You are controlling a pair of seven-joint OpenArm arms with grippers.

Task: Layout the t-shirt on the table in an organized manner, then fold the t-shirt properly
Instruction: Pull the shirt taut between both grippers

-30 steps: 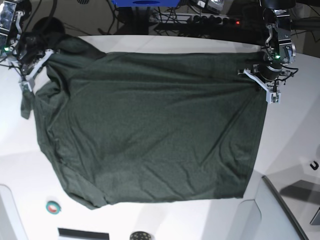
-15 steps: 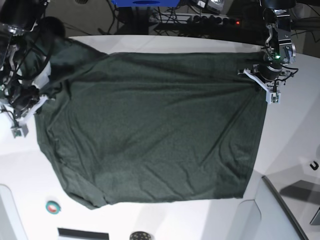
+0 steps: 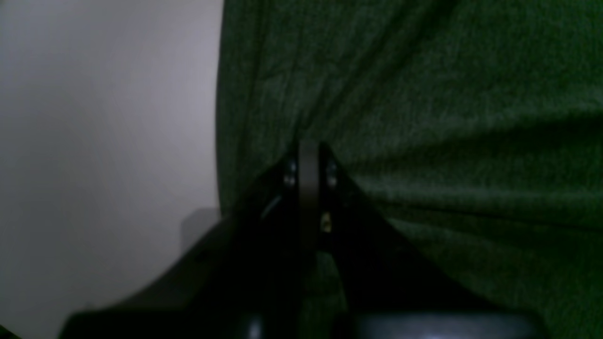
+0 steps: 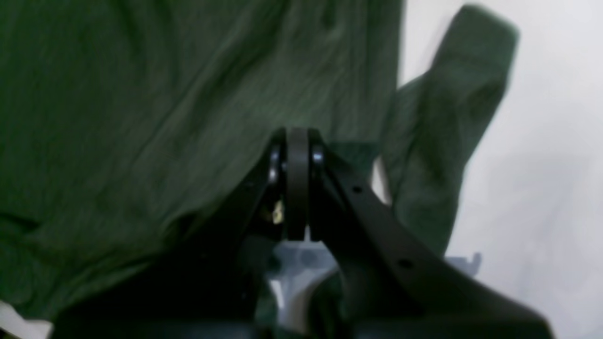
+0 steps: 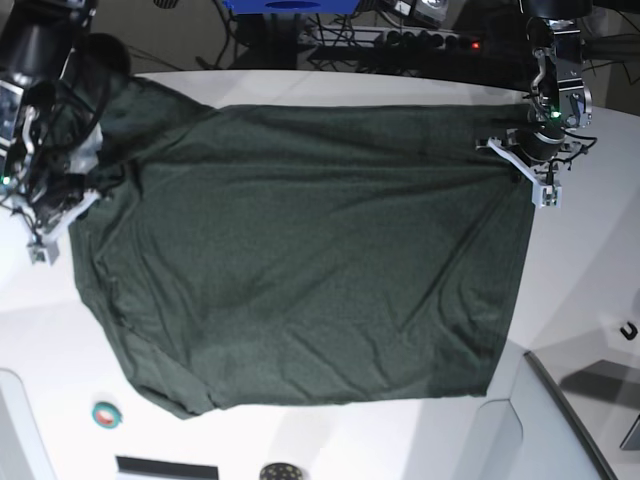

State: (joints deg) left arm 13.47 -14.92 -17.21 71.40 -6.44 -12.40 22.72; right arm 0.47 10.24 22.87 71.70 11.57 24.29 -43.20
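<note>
The dark green t-shirt (image 5: pixel 300 260) lies spread nearly flat over the white table (image 5: pixel 585 280), its long side running left to right. My left gripper (image 5: pixel 527 168) is at the shirt's far right corner, shut on the hem; the left wrist view shows creases running into my left gripper (image 3: pixel 308 153). At the shirt's left edge my right gripper (image 5: pixel 62 222) is shut on the cloth. In the right wrist view, green fabric bunches around my right gripper (image 4: pixel 297 141) and a loose sleeve (image 4: pixel 452 117) hangs to its right.
A teal tape roll (image 5: pixel 106 413) lies near the front left edge. A small black hook (image 5: pixel 628 330) sits at the right, beside a dark seam line (image 5: pixel 565 410). Cables and a power strip (image 5: pixel 430 40) run behind the table's far edge.
My right gripper has moved from the far left corner toward the near side, dragging the shirt's left edge and sleeve with it. The left arm has stayed put.
</note>
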